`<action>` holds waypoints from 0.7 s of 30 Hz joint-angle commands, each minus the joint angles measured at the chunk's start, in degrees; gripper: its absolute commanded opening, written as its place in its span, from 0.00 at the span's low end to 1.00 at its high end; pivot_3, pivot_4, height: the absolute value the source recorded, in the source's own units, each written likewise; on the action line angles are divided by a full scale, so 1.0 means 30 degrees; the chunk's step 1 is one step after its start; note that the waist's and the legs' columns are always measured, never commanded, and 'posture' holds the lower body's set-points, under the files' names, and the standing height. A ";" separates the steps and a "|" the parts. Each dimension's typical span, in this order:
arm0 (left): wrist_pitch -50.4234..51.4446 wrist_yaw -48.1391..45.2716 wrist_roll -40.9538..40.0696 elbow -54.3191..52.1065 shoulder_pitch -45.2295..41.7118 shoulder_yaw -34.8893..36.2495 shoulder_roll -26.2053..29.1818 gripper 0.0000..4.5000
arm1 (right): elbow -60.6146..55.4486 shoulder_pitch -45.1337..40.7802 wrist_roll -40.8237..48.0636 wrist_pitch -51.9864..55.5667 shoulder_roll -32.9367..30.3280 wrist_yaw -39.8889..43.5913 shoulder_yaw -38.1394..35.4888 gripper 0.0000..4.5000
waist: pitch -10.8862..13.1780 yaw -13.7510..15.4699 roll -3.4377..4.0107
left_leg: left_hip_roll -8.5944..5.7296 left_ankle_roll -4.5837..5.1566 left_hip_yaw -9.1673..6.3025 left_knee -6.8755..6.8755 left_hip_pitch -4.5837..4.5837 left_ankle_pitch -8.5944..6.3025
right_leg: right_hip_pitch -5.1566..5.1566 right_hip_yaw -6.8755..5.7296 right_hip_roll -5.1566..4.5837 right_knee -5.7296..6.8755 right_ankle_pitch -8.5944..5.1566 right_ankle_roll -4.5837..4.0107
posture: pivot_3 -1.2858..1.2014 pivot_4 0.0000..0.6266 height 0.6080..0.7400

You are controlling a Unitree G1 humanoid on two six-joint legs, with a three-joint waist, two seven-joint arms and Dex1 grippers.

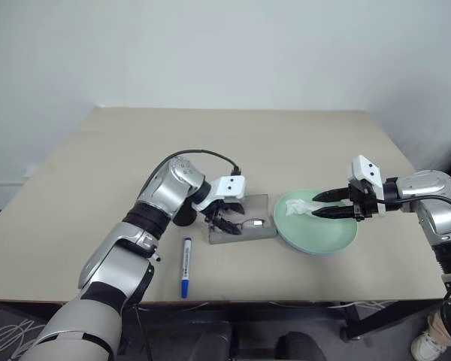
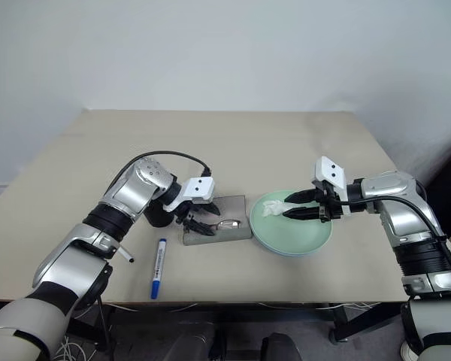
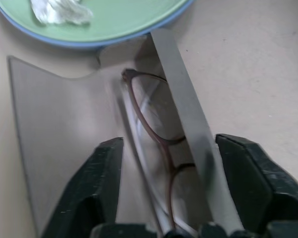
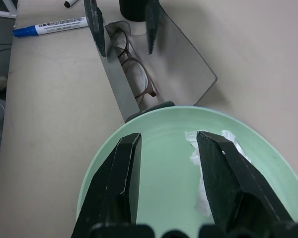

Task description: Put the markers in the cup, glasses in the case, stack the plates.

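Grey case (image 1: 240,226) at 6 o'clock on our surface (image 1: 233,143) holds the glasses (image 3: 156,134); our left fingers (image 3: 99,183) hang open over them. Right fingers (image 4: 218,183), parted, hover above the green plate (image 1: 316,229) at 3 o'clock.

glasses: thin dark frame, roundish clear lenses, lying flat inside the case (image 4: 133,74)
case: grey semi-translucent rectangular box, lid open flat, near the table's front edge, touching the plates' rim (image 1: 261,226)
plates: mint green plate (image 4: 164,148) stacked on the light blue plate (image 3: 64,42); toward the table's front right
blue-capped marker (image 1: 186,267): white barrel, lying flat by the table's front edge, left of the case
black-ended marker: one black tip visible (image 4: 68,4)
cup: black, upright, just left of the case's left end (image 2: 158,216)
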 commanded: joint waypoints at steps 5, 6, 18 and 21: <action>0.0815 -0.0147 -0.1487 -0.0764 -0.1782 0.1539 -0.0383 0.66 | -0.0435 -0.0182 0.0248 -0.0181 0.0023 0.0008 -0.0447 0.43 | 0.0001 0.0016 -0.0003 | 0.0000 0.0001 -0.0001 0.0007 -0.0002 0.0000 | 0.0002 -0.0006 -0.0002 0.0000 0.0000 0.0001 | 0.52 0.00 0.66; 0.1249 -0.0136 -0.1945 -0.0679 -0.2196 0.1962 -0.0542 0.66 | -0.0419 -0.0188 0.0234 -0.0196 0.0022 0.0009 -0.0439 0.43 | 0.0002 0.0017 -0.0004 | 0.0000 0.0002 -0.0001 0.0012 -0.0005 0.0001 | 0.0004 -0.0008 -0.0001 0.0000 0.0000 0.0001 | 0.52 0.00 0.66; -0.2207 0.4989 -0.0360 0.6456 -0.5213 0.2999 -0.1267 0.24 | -0.0276 -0.0399 0.0128 -0.0253 0.0160 0.0006 -0.0387 0.43 | 0.0006 -0.0017 -0.0010 | -0.0002 0.0024 -0.0008 0.0050 -0.0006 0.0015 | 0.0015 -0.0014 0.0022 0.0024 0.0012 0.0062 | 0.52 0.00 0.66; -0.3476 0.6807 0.0941 0.8105 -0.5180 0.2438 -0.1485 0.01 | -0.0314 -0.0424 0.0136 -0.0214 0.0204 -0.0041 -0.0392 0.43 | 0.0008 0.0036 -0.0017 | -0.0014 0.0036 -0.0005 0.0064 -0.0016 0.0021 | 0.0014 -0.0012 0.0012 0.0022 0.0031 0.0060 | 0.52 0.00 0.66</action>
